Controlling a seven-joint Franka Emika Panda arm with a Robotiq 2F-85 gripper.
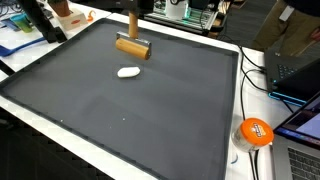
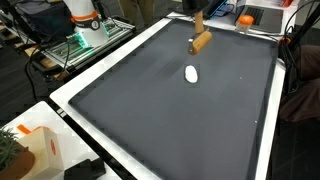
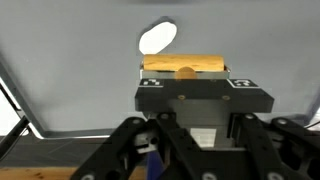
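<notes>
We find the pincer point(image 3: 195, 92) pressed together on the upright handle of a wooden hand roller point(image 1: 133, 46); in the wrist view we look down along that handle onto the roller's head, which lies crosswise just past the fingers. In both exterior views the wooden hand roller hangs handle up and head down over the far part of a black mat point(image 1: 120, 110); the head hangs well clear of the mat's surface; the pincer itself is cut off by the top edge of those views.

A small white oval lump point(image 1: 128, 71) lies on the mat lower than the head, apart from it; in the wrist view it shows beyond the head and a little to one side.

The mat covers most of a white tabletop point(image 1: 232, 150), whose bare rim frames it; a jar with an orange lid lies on that rim near a corner, with a laptop point(image 1: 303, 158) and dark cables close by.

In an exterior view a white box point(image 2: 45, 148) stands beside the tabletop's near corner; we see only its outside, so what it holds stays hidden from us; a leafy plant point(image 2: 8, 150) sits just next to it.
</notes>
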